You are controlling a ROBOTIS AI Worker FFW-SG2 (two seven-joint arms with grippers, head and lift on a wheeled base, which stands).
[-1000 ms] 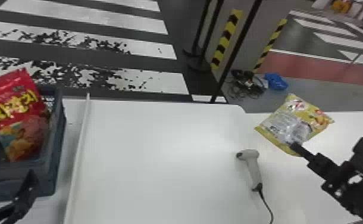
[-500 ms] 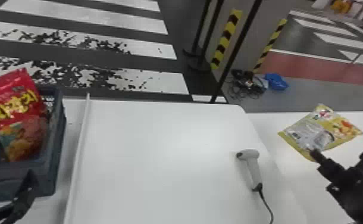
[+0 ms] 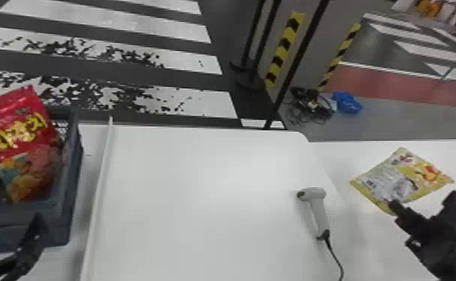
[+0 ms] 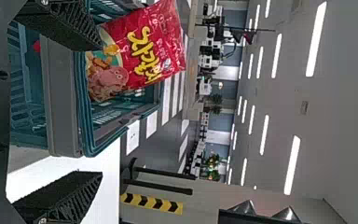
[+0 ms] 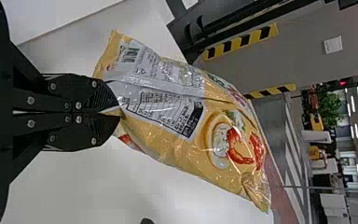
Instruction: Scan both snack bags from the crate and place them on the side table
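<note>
Rightward and then nearer the robot, the right gripper has brought the yellow snack bag over the side table. Its fingers are closed on one end of the bag; whether the bag touches the tabletop, I cannot tell. Placing this bag seems the step in hand: next, settle it flat, then let go. Beside the crate, the left gripper is wide open and empty; the red snack bag leans inside, likely next to scan.
</note>
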